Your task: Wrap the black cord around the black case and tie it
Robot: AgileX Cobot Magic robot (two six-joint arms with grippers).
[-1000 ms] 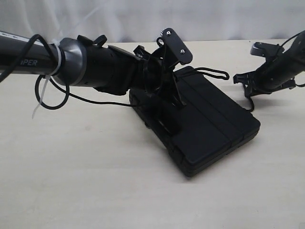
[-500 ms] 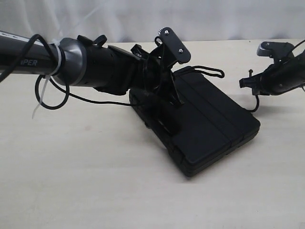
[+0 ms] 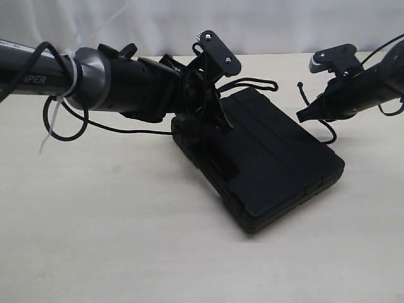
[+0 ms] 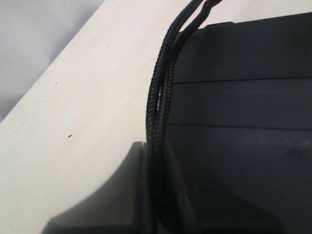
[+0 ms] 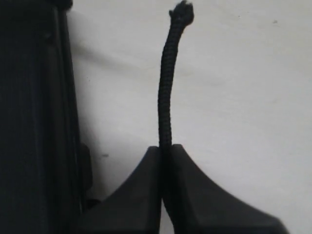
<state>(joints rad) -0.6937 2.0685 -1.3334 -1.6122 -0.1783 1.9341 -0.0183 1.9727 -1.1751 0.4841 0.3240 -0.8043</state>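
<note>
One black case [image 3: 278, 158], one black cord [image 5: 165, 87]. My grippers, two: left gripper [image 4: 156, 195], right gripper [image 5: 165, 161]. One white zip tie [image 3: 76, 79] behind my left gripper.

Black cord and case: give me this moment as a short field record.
case: black case, flat on the table
cord: black cord, gripped in two places
left gripper: shut on two strands of the cord, at the case's edge
right gripper: shut on the cord just short of its frayed tip, beside the case
</note>
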